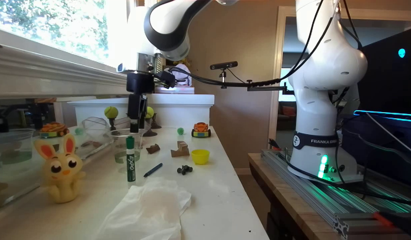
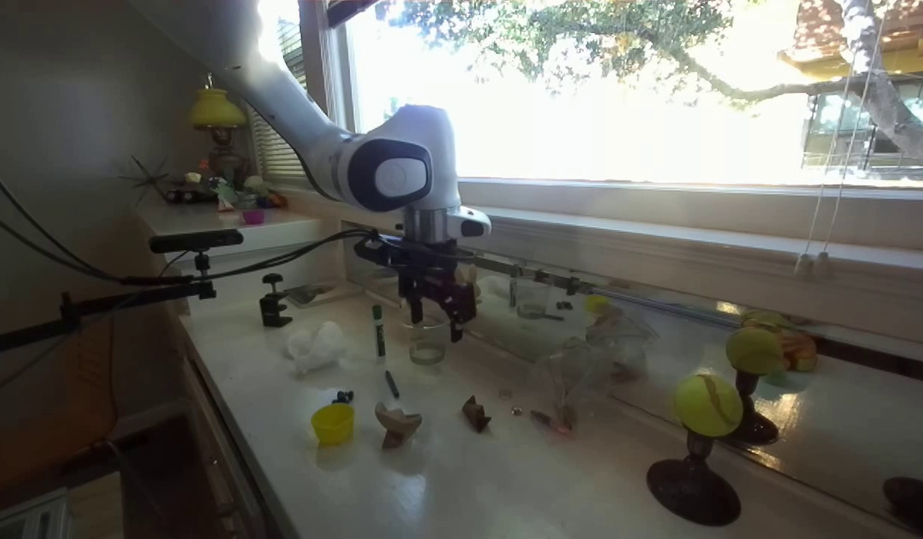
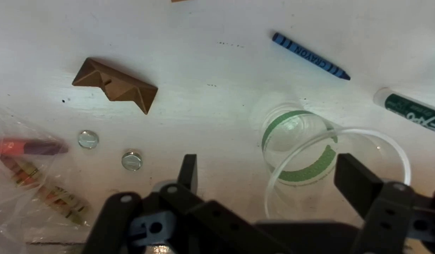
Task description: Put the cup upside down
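Crumpled white sheet material (image 1: pixel 152 210) lies nearest the camera in an exterior view, resting on the white counter (image 1: pixel 222 196). Near it sits a pale yellow rabbit figure (image 1: pixel 63 170) with orange inner ears; a green-capped whiteboard marker (image 1: pixel 130 160) stands on end just beyond the sheet material. Task item: the clear plastic cup (image 3: pixel 305 173) with a green band stands upright on the counter, mouth up, close to the black two-fingered hand (image 3: pixel 267 173). Condition of the hand: fingers spread wide apart. Viewed from the wrist, one finger overlaps the cup's mouth and the other lies outside the rim; whether either touches the cup cannot be determined. A small yellow cup (image 1: pixel 200 157) also stands mouth up, well apart from the clear one. A blue crayon (image 3: pixel 310 56) lies flat near the marker. One brown, angular piece (image 3: pixel 115 86) rests near two round, clear pebbles (image 3: pixel 132 161).
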Robot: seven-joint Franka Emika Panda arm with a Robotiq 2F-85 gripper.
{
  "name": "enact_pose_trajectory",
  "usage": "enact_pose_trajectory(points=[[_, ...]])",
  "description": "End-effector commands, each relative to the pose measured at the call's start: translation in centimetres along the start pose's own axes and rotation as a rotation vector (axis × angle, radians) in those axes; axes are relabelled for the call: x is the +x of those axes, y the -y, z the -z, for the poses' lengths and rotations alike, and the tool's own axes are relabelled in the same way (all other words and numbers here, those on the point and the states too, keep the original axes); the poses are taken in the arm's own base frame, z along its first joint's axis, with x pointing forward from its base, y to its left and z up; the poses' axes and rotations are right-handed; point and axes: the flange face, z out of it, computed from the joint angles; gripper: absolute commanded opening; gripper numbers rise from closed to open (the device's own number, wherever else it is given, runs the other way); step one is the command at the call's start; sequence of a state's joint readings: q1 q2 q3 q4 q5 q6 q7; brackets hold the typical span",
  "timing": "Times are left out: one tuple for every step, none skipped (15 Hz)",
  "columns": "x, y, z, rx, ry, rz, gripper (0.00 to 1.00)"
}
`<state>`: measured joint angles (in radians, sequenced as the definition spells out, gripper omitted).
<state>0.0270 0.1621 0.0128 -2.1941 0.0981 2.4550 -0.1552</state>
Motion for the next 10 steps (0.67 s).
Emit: enact_pose_trajectory(points=[[0.81,-0.36,-0.26,0.001,0.005,-0.042,1.0],[0.83,-0.46,-0.23,-0.005,0.005,-0.049,1.0],[0.81,-0.58,-0.13,-0.01,0.004,-0.057,1.0],[0.83,-0.68,-0.06,-0.015,0.005,-0.067,1.0],[0.83,-0.77,0.04,-0.017,0.003,-0.077,1.0],[0.82,-0.84,0.09,-0.018,0.002,-0.086,1.0],[0.81,-0.9,0.12,-0.019,0.002,-0.093,1.0],[0.8,-0.96,0.15,-0.02,0.001,-0.098,0.99],[0.81,-0.99,0.15,-0.02,0.001,-0.102,0.98],[0.81,-1.0,0.12,-0.021,0.003,-0.107,0.99]])
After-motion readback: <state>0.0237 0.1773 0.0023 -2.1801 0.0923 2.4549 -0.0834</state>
